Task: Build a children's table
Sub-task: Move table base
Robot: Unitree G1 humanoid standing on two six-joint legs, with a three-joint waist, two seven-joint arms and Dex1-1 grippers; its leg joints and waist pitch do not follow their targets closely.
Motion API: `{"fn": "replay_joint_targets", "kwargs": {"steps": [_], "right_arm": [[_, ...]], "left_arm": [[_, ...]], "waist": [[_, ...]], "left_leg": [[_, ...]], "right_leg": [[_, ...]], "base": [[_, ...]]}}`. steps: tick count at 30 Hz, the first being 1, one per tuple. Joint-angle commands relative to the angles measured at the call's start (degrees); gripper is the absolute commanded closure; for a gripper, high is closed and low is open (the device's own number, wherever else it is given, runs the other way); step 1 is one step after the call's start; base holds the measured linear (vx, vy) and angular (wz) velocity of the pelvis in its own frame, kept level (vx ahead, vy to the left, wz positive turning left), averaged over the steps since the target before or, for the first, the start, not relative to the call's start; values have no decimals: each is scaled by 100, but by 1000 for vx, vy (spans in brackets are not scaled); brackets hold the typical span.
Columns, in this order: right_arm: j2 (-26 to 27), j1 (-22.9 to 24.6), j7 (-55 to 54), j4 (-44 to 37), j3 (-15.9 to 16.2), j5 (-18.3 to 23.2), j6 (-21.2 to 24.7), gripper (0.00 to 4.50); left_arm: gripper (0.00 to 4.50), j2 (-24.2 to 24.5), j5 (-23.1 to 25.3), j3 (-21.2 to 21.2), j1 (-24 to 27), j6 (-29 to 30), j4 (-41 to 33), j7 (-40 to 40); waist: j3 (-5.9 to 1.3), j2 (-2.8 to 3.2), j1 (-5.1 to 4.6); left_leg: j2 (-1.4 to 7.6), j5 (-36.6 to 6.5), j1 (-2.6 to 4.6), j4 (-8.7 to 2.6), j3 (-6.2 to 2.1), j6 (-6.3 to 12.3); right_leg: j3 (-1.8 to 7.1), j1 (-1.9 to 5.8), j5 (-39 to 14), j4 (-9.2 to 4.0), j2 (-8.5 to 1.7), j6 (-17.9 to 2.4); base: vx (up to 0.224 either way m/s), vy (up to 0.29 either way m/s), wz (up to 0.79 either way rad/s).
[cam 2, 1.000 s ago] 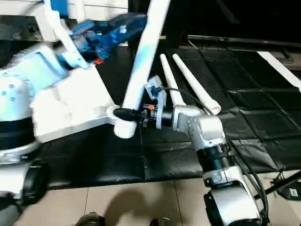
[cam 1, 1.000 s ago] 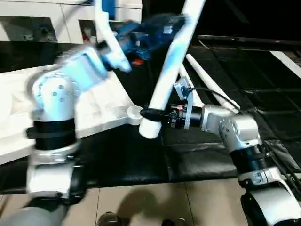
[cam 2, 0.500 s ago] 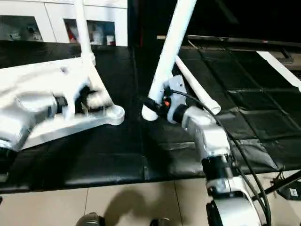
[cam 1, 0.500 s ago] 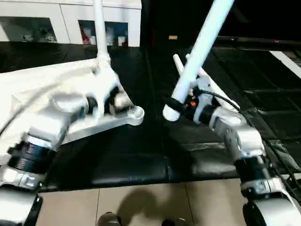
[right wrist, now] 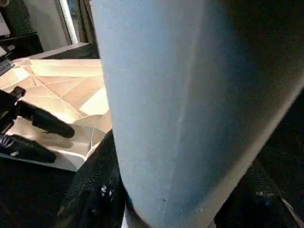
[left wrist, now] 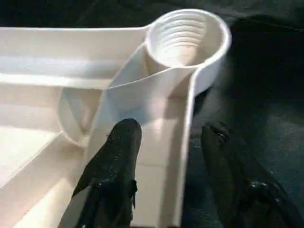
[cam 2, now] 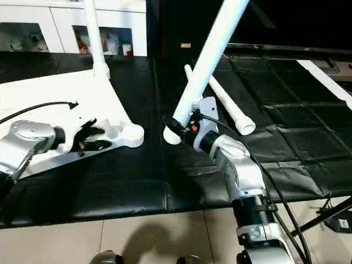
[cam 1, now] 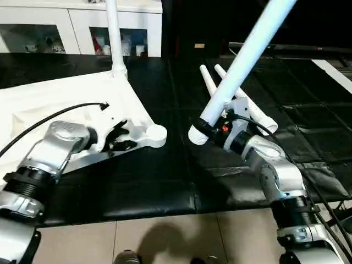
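The black padded mat (cam 1: pixel 165 192) covers the work table under everything, its near edge giving way to pale tiles (cam 1: pixel 165 242) at the bottom of the head views; the dark room behind it is hard to make out. A white cabinet (cam 1: pixel 82 25) with glass doors stands at the back, cut off by the upper edge, its contents too small to tell. The table top (cam 1: pixel 49 104) lies upside down on the mat at the left, ribbed underside up, running out of the left edge. One leg (cam 1: pixel 113 33) stands upright in its far corner socket, its upper end cut off. The near corner socket (left wrist: pixel 187 35) is open, with rings visible inside. The left gripper (left wrist: pixel 166 137) straddles the top's rim just behind that socket, one finger (left wrist: pixel 121 142) inside the rim and the other outside over the mat; whether they press the rim I cannot tell. The right gripper (cam 2: pixel 179 127) pinches a held leg (cam 1: pixel 242 66) near its thick end, which hangs just right of the open socket, apart from it; the leg slants up and out of the upper edge. Two spare legs (cam 1: pixel 245 102) lie on the mat behind, partly hidden by it.
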Motion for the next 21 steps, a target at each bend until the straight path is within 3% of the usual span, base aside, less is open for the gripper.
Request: {"fn": "replay_joint_targets", "kwargs": {"steps": [1,7,14,15,21], "right_arm": [[-53,55,6,-127,-29,67,-42,258],[-59,28,90,-107,-6,65,-41,258],[-106,28,216,-143,53,68,17,258],[-118,32,235,-150,65,65,27,258],[-159,48,338,-183,108,51,80,258]], "left_arm": [[252,40,-1,-38,-33,-58,41,-152],[302,-36,223,-41,-222,-497,665,-314],[351,-77,294,-29,-353,-654,1024,-583],[381,-81,314,-36,-369,-679,1068,-623],[432,-220,460,-100,-488,-954,1436,-885]], "waist": [[-542,177,-11],[-538,164,-29],[-546,171,-20],[-545,172,-22],[-539,182,-21]], "left_leg": [[58,-1878,135,-456,1,-352],[42,-1960,142,-461,-3,-320],[67,-1897,141,-466,-9,-323],[65,-1895,140,-466,-7,-323],[60,-1936,146,-465,-5,-317]], "right_leg": [[260,340,-1878,-453,-402,-972],[250,325,-2247,-515,-399,-797],[262,331,-2054,-485,-419,-901],[260,332,-2016,-482,-418,-921],[260,333,-2087,-499,-423,-925]], "base": [[0,0,0],[0,0,0],[0,0,0],[0,0,0],[0,0,0]]}}
